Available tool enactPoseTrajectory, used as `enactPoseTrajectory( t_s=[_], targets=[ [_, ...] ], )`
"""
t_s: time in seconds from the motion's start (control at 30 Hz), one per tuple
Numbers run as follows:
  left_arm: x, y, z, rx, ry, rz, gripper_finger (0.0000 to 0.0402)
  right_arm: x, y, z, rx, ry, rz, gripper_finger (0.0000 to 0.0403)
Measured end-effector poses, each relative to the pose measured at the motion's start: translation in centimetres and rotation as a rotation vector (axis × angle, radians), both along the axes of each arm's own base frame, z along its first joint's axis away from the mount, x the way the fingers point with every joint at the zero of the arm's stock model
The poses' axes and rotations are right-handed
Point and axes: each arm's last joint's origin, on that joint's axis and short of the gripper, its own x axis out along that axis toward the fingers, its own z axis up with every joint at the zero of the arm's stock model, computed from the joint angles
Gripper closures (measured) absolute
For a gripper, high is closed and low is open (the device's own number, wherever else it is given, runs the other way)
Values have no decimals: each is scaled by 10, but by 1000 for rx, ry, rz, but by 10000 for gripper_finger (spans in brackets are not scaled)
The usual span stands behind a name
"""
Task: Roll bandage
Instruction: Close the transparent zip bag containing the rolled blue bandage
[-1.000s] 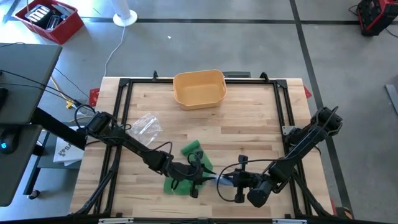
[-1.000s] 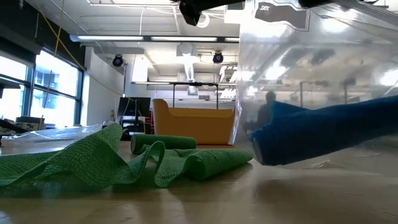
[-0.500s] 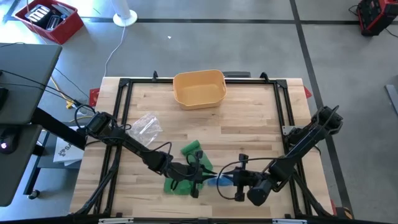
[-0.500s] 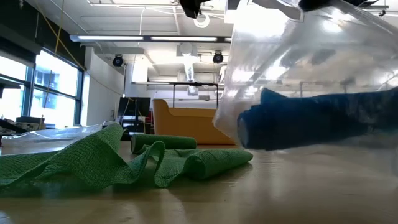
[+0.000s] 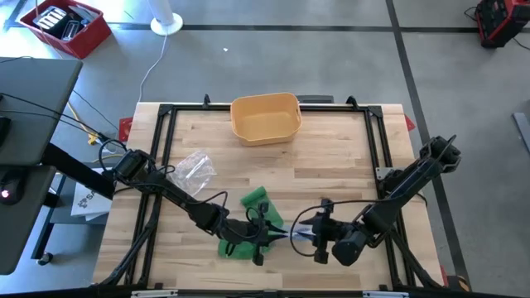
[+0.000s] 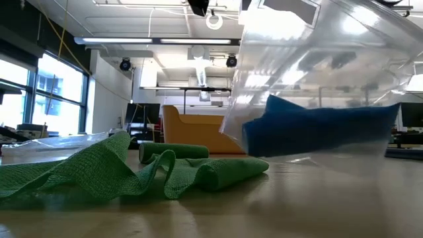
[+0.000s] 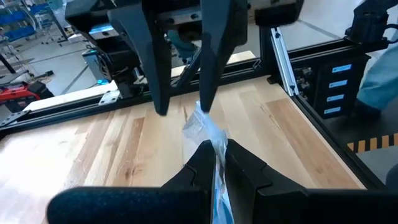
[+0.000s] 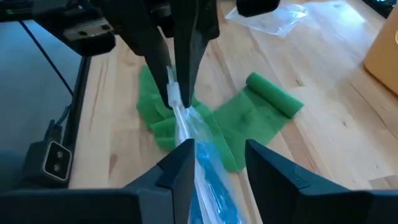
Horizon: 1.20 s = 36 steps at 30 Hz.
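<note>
Both arms reach low over the near edge of the desk (image 5: 331,165) and meet tip to tip. Left tool (image 7: 214,151) has its fingers together, clamped on the end of a clear plastic bag (image 6: 317,66). Right tool (image 8: 217,155) faces it from the other side with its fingers apart; the bag runs between them, touching the left finger only.

Blue bandage roll (image 6: 317,129) sits inside the bag, held above the desk between the two tools, lying roughly level. Green bandage (image 5: 252,223) lies loose and partly unrolled on the desk just beside and under the left tool, its rolled end (image 8: 275,95) toward the yellow basket (image 5: 265,117) at the far edge. A second empty clear bag (image 5: 193,168) lies near the left arm.

No readable writing on the bag or bandages.

Versus a second ago: right tool has gone from closed on the bag to fingers apart and moved slightly right; the blue roll has shifted toward the left in the low view and now hangs more level.
</note>
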Motion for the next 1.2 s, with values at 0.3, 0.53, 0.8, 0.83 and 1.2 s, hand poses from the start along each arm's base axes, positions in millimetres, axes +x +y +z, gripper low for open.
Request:
enactPoseTrajectory(
  t_s=[0.3, 0.53, 0.8, 0.83, 1.2],
  targets=[
    [0, -1, 0, -2, -2, -1, 383, 3, 2, 1, -24, -35, 6, 281],
    [0, -1, 0, -11, -3, 0, 383, 2, 10, -11, -159, 0, 71, 282],
    [-1, -1, 0, -20, -1, 2, 383, 9, 12, -30, -178, 47, 46, 297],
    [-1, -2, 0, -21, -1, 1, 383, 10, 12, -29, -174, 43, 45, 307],
    [-1, -2, 0, -41, 1, 5, 382, 5, 5, 4, -151, 20, -87, 377]
  ],
)
